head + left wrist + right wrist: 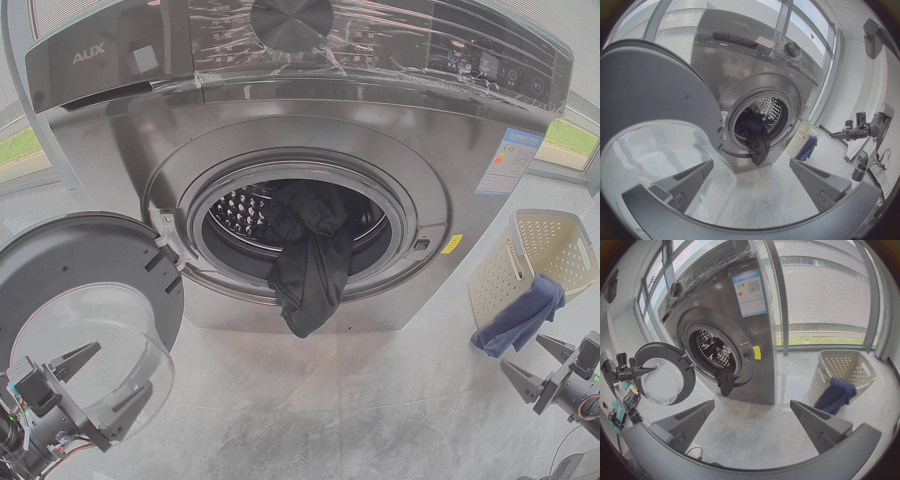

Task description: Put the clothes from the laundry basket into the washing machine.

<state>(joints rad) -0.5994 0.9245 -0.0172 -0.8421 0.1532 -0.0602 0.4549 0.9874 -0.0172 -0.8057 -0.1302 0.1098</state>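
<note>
We see the washing machine (300, 125) standing on the grey floor (300, 406) with its round door (87, 269) swung fully open to the left on its hinge. A black garment (312, 262) lies over the lower rim of the drum opening. Its upper part is inside the drum and the rest hangs down the front panel.

The laundry basket (550, 244) sits on the floor off the machine's right front corner, near the window. 1 dark blue garment (519, 319) is draped over the basket's near rim and hangs down its outer wall toward the floor.

Our left gripper (123, 365) is low in front of the door's glass bowl, its 2 fingers spread wide apart and holding nothing. Our right gripper (520, 350) is well above the floor, some way short of the blue garment. Its claw is also spread and empty.
</note>
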